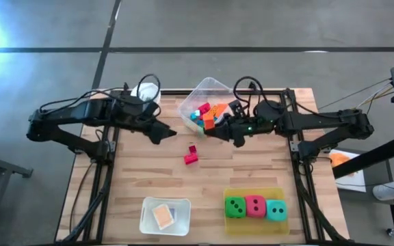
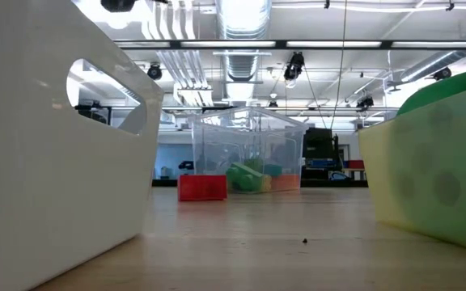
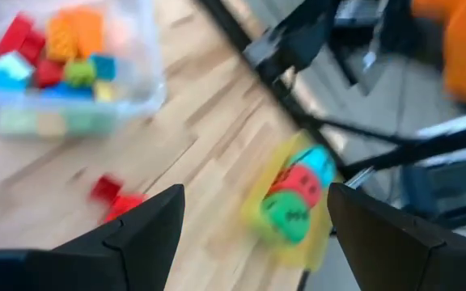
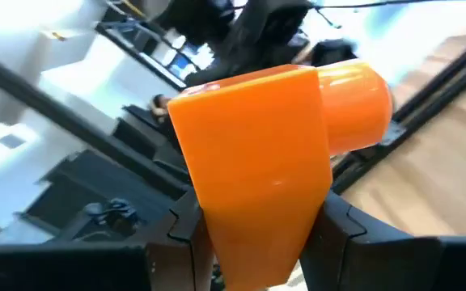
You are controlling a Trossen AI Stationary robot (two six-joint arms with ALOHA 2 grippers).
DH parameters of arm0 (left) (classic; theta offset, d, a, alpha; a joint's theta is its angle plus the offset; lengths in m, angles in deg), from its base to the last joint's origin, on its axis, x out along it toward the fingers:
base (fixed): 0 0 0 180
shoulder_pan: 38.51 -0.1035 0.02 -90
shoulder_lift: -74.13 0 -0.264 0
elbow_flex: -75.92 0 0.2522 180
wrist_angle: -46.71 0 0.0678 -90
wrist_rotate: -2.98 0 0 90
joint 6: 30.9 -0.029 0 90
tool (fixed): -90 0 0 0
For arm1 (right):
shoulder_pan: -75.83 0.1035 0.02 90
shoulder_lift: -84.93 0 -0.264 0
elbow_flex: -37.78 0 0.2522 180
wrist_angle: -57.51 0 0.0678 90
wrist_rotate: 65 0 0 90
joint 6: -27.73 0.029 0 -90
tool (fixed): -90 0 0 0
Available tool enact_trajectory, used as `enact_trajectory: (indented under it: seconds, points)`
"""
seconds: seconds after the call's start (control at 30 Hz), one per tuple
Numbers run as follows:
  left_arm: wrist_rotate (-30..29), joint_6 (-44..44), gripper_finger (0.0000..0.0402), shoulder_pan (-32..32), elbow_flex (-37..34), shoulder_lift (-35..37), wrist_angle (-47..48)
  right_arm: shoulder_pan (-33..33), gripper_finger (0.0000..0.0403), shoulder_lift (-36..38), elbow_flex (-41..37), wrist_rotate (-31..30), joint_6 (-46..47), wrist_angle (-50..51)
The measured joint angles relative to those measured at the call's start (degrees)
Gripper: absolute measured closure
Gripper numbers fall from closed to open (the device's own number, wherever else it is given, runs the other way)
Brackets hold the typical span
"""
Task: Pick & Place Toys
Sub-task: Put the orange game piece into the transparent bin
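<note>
Right gripper [image 1: 211,127]: jaws closed on an orange block [image 4: 265,162], held beside the clear tub [image 1: 214,87] at the table's far middle.
Left gripper [image 1: 171,132]: jaws wide apart, nothing between them, left of the tub.
Red block [image 1: 191,155]: loose on the table [image 1: 252,167] between the grippers.
Three dice [image 1: 255,206]: green, red, teal, in a yellow tray [image 1: 252,220] at the near right.
Tub contents: mixed coloured blocks [image 3: 51,56].

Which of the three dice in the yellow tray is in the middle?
The red die, sitting between the green die and the teal die in the yellow tray.
</note>
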Motion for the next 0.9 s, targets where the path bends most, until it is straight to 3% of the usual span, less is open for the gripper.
enact_trajectory:
  seconds: [0.63, 0.9]
  points:
    - [-5.8, 9.5, 0.0096, 1.0, -2.7, -0.8, 24.1, -16.3, 0.0283, -0.7, 0.1, 2.2, -1.3, 15.4]
    - [-6.0, 9.5, 0.0096, 1.8, -2.7, -0.8, 24.2, -21.5, 0.0283, -6.8, 15.3, 1.5, -12.7, 39.6]
